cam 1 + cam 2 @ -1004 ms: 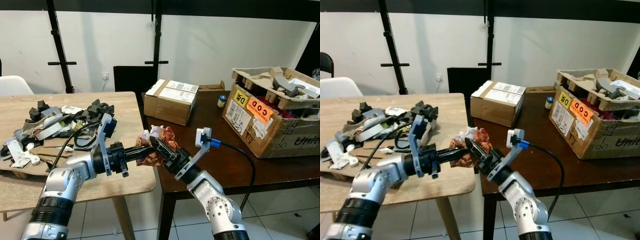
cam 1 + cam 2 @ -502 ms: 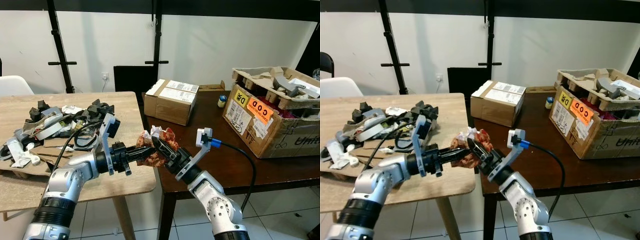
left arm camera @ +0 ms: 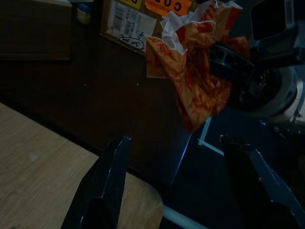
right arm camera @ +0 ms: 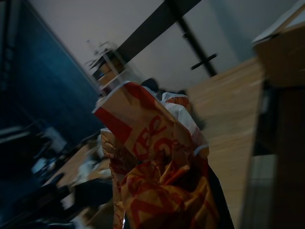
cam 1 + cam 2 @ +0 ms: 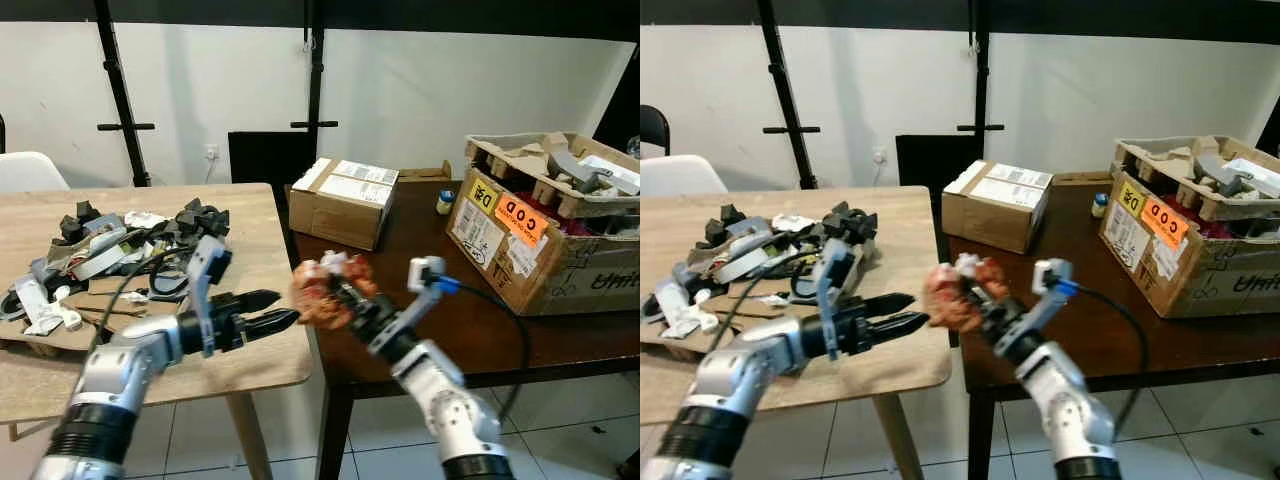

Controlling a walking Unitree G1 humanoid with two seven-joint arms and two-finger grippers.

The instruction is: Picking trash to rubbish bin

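A crumpled red-and-white paper wrapper hangs in the air over the gap between the two tables, with my right gripper shut on it. The wrapper also looms close in the right wrist view. My left gripper is open just to the left of the wrapper, above the corner of the light wooden table, with nothing between its fingers. In the left wrist view the wrapper sits beyond the open fingers, apart from them.
A pile of mixed trash lies on the wooden table's left part. On the dark brown table stand a small cardboard box, a small bottle and a large open box full of packaging. A white chair stands far left.
My left gripper has let go of the wrapper, opened and drawn back to the left. The right gripper keeps the wrapper and has moved it slightly to the right.
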